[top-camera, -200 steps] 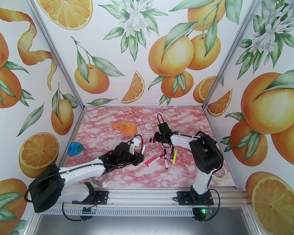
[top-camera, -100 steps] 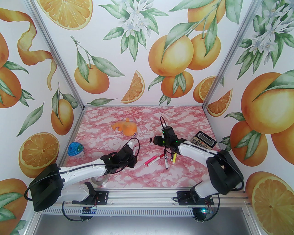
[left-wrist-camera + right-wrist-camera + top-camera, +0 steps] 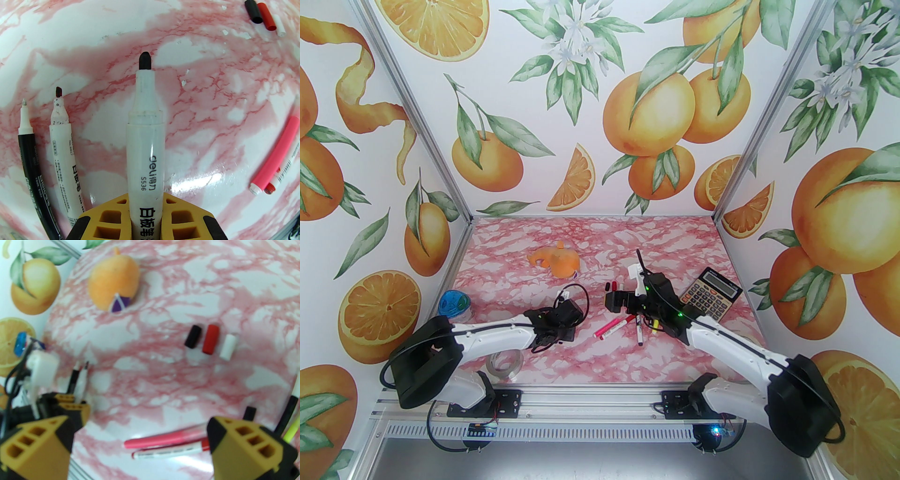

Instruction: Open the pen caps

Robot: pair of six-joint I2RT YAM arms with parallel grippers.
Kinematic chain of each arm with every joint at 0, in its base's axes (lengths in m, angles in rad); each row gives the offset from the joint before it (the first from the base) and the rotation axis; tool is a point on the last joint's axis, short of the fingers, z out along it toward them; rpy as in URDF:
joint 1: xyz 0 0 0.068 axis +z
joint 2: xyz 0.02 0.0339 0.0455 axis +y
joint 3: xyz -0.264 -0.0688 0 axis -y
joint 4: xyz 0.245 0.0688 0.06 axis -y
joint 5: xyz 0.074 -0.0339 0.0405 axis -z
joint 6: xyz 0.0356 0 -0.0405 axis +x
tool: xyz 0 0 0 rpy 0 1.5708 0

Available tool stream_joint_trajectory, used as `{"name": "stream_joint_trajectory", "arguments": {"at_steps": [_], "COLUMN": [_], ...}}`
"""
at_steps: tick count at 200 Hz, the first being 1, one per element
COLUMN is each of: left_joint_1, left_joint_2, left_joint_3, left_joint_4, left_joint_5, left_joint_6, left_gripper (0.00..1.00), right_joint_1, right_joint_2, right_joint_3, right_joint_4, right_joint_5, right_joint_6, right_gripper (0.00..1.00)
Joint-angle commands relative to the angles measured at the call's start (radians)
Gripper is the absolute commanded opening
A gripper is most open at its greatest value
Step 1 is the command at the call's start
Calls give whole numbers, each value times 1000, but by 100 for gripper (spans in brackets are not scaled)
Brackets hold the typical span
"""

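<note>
Three pen caps lie side by side on the pink marbled table: black (image 3: 193, 336), red (image 3: 211, 339) and white (image 3: 228, 346), also in the top view (image 3: 613, 284). My left gripper (image 3: 145, 199) is shut on an uncapped white marker (image 3: 145, 131) with a black tip, low over the table (image 3: 562, 333). Beside it lie two more uncapped pens, one black (image 3: 30, 164) and one white (image 3: 65, 152). My right gripper (image 3: 145, 446) stands open and holds nothing, just near-side of the caps (image 3: 615, 302). A pink pen (image 3: 164, 439) and a red-ended white pen (image 3: 168, 452) lie below it.
More pens, one of them yellow (image 3: 656, 324), lie under the right wrist. A calculator (image 3: 710, 294) sits at the right, an orange plush toy (image 3: 555, 261) at the back, a blue-lidded jar (image 3: 454, 305) at the left and a tape roll (image 3: 505, 363) near the left base.
My right gripper has opened and drawn back toward the near side, away from the caps. Its elbow swung down to the right, uncovering the calculator. The left arm lowered, still gripping the marker.
</note>
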Motion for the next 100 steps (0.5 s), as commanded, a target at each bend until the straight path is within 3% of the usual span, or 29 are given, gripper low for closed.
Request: {"name": "stream_joint_trajectory", "arguments": {"at_steps": [1,100], "left_joint_1": [7,12], "left_joint_2": [31,76], "left_joint_3": [49,69], "left_joint_4": [-35,-74], "left_joint_5": [-43,-77], "left_joint_6": [-1,-30], "left_gripper": [1,5], "right_joint_1": [14,15], "right_joint_2": [-24,-25], "right_joint_3": [-27,-40], "right_joint_4": [-3,-10], "right_joint_5": [-25,9], "right_joint_6": [15,32], "right_gripper": [100,100]}}
